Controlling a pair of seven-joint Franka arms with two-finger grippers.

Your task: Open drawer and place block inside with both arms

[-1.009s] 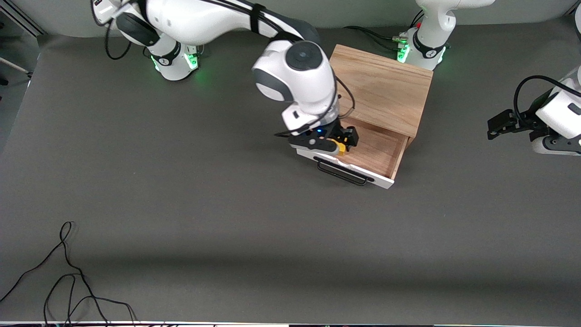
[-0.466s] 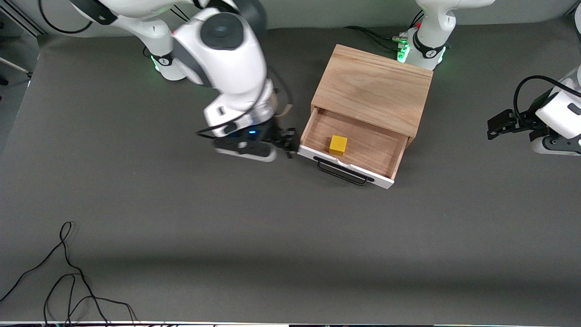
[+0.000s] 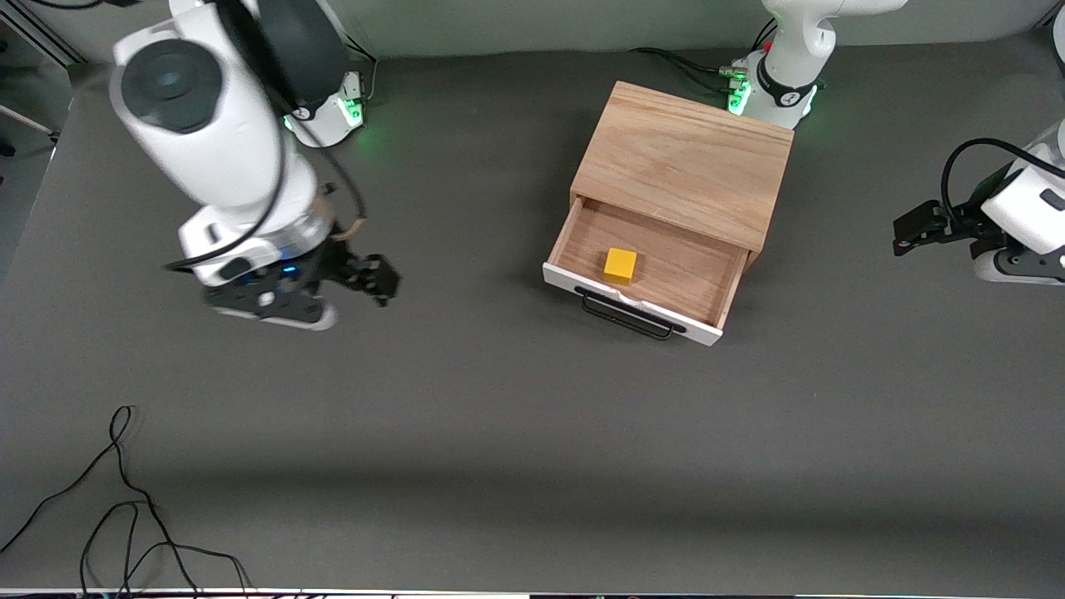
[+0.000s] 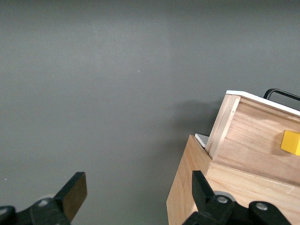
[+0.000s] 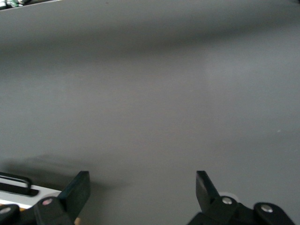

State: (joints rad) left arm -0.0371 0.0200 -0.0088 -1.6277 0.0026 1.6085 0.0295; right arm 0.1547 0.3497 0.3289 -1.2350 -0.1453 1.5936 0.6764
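Front view: the small yellow block (image 3: 620,265) sits on the floor of the pulled-out drawer (image 3: 574,241), a shallow light-wood tray with a white front panel and a long black wire handle (image 3: 626,318), projecting from an oak-grained box cabinet (image 3: 684,170) on the matte grey table (image 3: 499,433). The right gripper (image 3: 366,276) hangs over bare table toward the right arm's end, well apart from the drawer, its black fingers spread and holding nothing. The left gripper (image 3: 905,230) waits over the table at the left arm's end, its black fingers also spread and empty. A loose black cable (image 3: 125,499) lies near the front edge.

Left wrist view: the left gripper's (image 4: 136,197) two flat black fingers stand wide apart and empty, with mostly bare grey table between them and the drawer and block off to the right.

Right wrist view: the right gripper's (image 5: 140,190) fingers are likewise parted over plain grey table, with what appears to be the drawer's white panel and handle (image 5: 16,183) at the frame's edge.

With the block resting inside an open drawer, the placing step looks finished. Any next move would seem to call only for the arms to park clear of the cabinet.
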